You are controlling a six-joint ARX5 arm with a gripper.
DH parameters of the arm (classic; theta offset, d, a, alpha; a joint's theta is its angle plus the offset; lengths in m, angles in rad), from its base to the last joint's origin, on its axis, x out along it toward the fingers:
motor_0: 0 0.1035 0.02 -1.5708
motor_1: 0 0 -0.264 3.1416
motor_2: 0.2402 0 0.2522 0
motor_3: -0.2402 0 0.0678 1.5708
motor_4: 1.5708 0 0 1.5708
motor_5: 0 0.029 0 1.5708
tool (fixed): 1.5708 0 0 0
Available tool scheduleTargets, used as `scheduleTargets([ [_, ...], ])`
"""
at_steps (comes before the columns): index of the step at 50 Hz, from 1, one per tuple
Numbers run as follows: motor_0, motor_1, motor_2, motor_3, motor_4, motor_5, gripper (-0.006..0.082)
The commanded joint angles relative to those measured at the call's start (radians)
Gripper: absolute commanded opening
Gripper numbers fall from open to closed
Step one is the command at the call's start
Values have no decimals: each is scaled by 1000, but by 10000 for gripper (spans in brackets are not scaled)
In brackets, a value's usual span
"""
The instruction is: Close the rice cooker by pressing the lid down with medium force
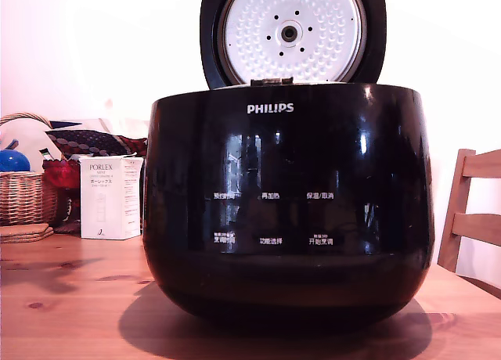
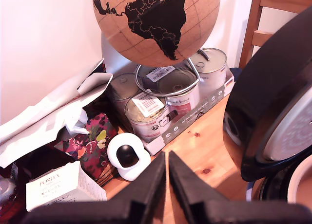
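The rice cooker (image 1: 288, 203) is a large glossy black pot with a white PHILIPS logo, filling the middle of the exterior view on the wooden table (image 1: 70, 297). Its lid (image 1: 291, 33) stands open and upright behind the body, the dimpled silver-white inner plate facing the camera. In the wrist view the lid (image 2: 273, 92) shows as a black curved rim with a strip of the pale inner plate. My gripper (image 2: 166, 163) is shut, its two black fingers pressed tip to tip with nothing between them, beside the lid's outer edge and apart from it. The arm does not show in the exterior view.
Behind the cooker stand a cork globe (image 2: 156, 24), a tray of tin cans (image 2: 165, 100), a small white camera (image 2: 127, 156), a white PORLEX box (image 1: 111, 197), a wicker basket (image 1: 27, 196) and crumpled paper (image 2: 53, 112). A wooden chair (image 1: 472, 215) stands at the exterior view's right.
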Motion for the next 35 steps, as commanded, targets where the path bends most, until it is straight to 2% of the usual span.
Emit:
scheduleTargets([
  [1, -1, 6, -23, 5, -1, -3, -22],
  [17, 0, 6, -23, 16, -5, -2, -22],
  [35, 23, 9, -19, 230, 26, 7, -22],
])
